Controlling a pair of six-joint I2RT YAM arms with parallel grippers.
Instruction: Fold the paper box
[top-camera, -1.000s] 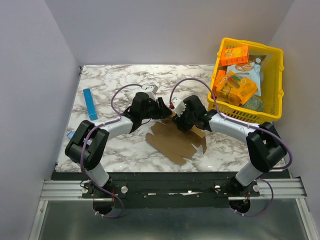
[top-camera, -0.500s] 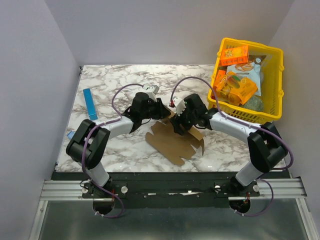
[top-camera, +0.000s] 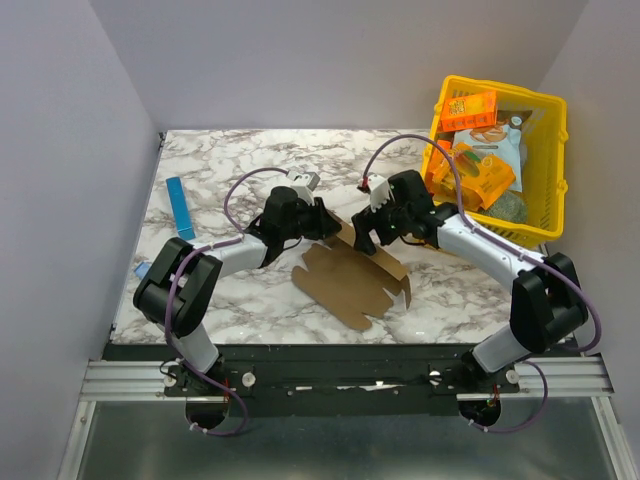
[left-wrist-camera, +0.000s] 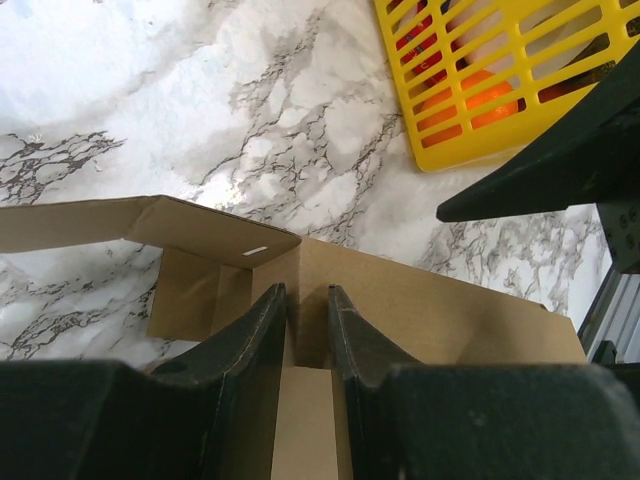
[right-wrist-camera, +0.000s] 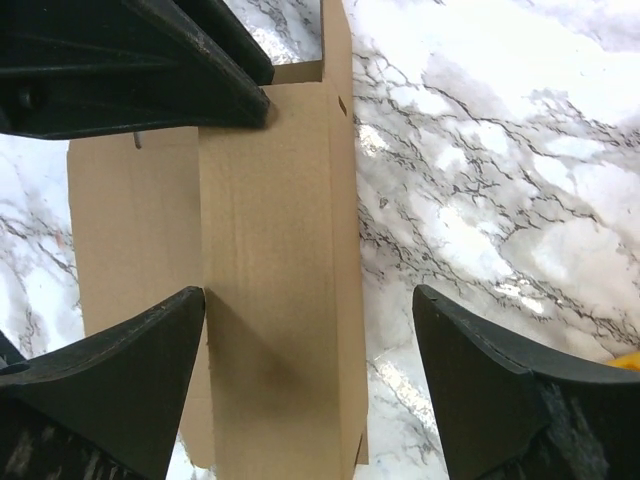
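The paper box (top-camera: 352, 278) is a flat brown cardboard sheet with flaps, lying on the marble table in front of both arms. Its far panel is partly raised. My left gripper (top-camera: 331, 224) is at the box's far left edge. In the left wrist view my left gripper (left-wrist-camera: 307, 295) is shut on a cardboard flap of the box (left-wrist-camera: 440, 310). My right gripper (top-camera: 366, 236) hovers over the far right part of the box. In the right wrist view my right gripper (right-wrist-camera: 310, 300) is wide open above a folded panel (right-wrist-camera: 270, 250) and holds nothing. The left gripper's fingers (right-wrist-camera: 180, 70) show at the top of that view.
A yellow basket (top-camera: 553, 140) holding orange snack boxes and packets stands at the back right, close behind my right arm; it also shows in the left wrist view (left-wrist-camera: 480, 60). A slim blue bar (top-camera: 180, 208) lies at the left. A small blue item (top-camera: 142, 270) sits at the table's left edge.
My right gripper has risen and is still over the box, with its arm raised. My left gripper has stayed on the box's far edge.
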